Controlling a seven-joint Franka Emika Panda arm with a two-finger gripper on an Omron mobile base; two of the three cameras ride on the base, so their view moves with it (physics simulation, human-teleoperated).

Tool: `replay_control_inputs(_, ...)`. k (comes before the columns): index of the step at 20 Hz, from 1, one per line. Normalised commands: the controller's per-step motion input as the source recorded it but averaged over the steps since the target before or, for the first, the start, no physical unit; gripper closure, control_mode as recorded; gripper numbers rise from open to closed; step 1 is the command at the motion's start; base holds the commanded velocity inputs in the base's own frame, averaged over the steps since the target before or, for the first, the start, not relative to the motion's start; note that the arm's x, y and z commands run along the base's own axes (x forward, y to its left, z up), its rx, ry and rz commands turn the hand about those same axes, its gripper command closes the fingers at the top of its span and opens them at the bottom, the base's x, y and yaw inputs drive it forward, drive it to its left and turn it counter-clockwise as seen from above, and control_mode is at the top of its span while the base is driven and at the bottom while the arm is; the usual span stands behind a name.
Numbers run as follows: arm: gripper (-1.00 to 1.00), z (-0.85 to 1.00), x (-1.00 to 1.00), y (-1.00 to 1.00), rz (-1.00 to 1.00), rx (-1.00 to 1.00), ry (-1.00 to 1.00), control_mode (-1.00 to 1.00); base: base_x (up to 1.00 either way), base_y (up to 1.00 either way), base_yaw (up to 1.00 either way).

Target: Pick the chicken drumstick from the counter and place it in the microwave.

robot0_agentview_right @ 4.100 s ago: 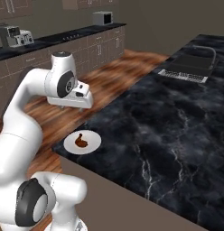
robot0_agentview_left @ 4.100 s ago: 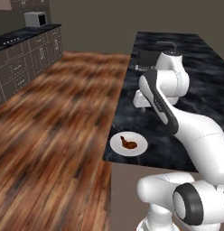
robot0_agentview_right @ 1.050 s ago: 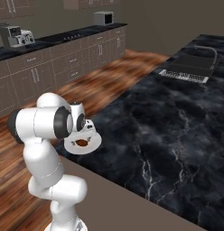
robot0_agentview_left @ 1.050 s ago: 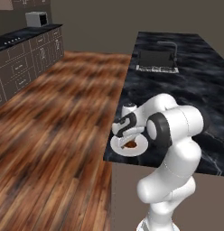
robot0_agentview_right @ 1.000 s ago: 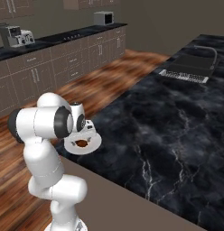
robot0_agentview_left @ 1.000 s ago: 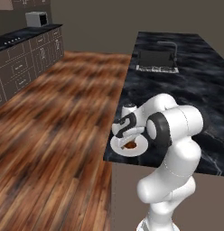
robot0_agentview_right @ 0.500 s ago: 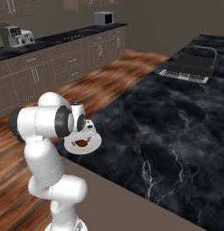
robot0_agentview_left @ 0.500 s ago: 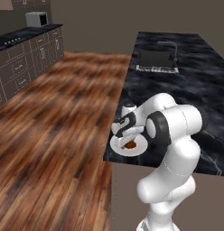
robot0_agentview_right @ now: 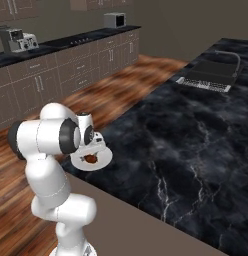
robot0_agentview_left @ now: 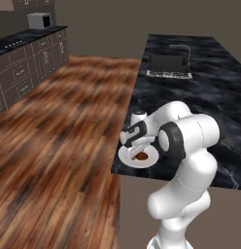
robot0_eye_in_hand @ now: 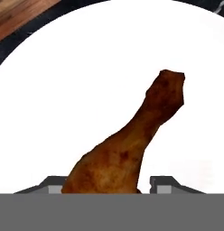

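Drumstick (robot0_eye_in_hand: 127,149) lies on a white plate (robot0_eye_in_hand: 64,90), lower middle of the hand view; thick end toward the bottom edge, narrow bone end pointing up and right. In the left base view the plate (robot0_agentview_left: 129,158) sits at the near edge of the black counter (robot0_agentview_left: 205,97), centre of frame, with the drumstick (robot0_agentview_left: 141,156) a small brown spot on it. Right base view has the same plate (robot0_agentview_right: 103,159) at centre left.

Gripper (robot0_agentview_left: 137,146) hangs directly over the plate, low. The two fingertips (robot0_eye_in_hand: 53,184) rise either side of the thick end, close against it. Whether the pads actually bear on the meat is hard to tell at this angle, so I cannot call the grip made or not.

Handling, as a guess: light, firm rather than soft, with a rounded roasted skin that may be a bit slick. The narrow end offers little to hold; the bulbous end gives the most surface, and across its width looks the safest hold. It could roll or pivot if pinched off-centre. The plate may slide if nudged.

Microwave (robot0_agentview_left: 39,20) stands on the far cabinets, upper left of the left base view, well apart across the wood floor (robot0_agentview_left: 59,136).

No brands, labels or writing readable anywhere.
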Motion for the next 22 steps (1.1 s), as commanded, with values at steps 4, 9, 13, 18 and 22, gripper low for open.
replay_control_inputs(4, 1.0, 0.56, -0.5, 0.0, 0.0, 0.0, 0.0, -1.0, 0.0, 0.0, 0.0)
replay_control_inputs(9, 1.0, 0.94, -0.48, 0.01, 0.0, 0.0, 0.0, -1.0, 0.0, 0.0, 0.0)
replay_control_inputs(13, 1.0, 1.0, -0.46, 0.16, 0.0, -0.02, 0.0, -1.0, 0.0, 0.0, 0.0)
replay_control_inputs(18, 1.0, 0.6, -0.91, 0.0, 0.0, 0.0, 0.03, -1.0, 0.0, 0.0, 0.0)
replay_control_inputs(22, 1.0, 0.3, -1.0, 0.0, -0.07, 0.0, 0.0, -1.0, 0.0, 0.0, 0.0)
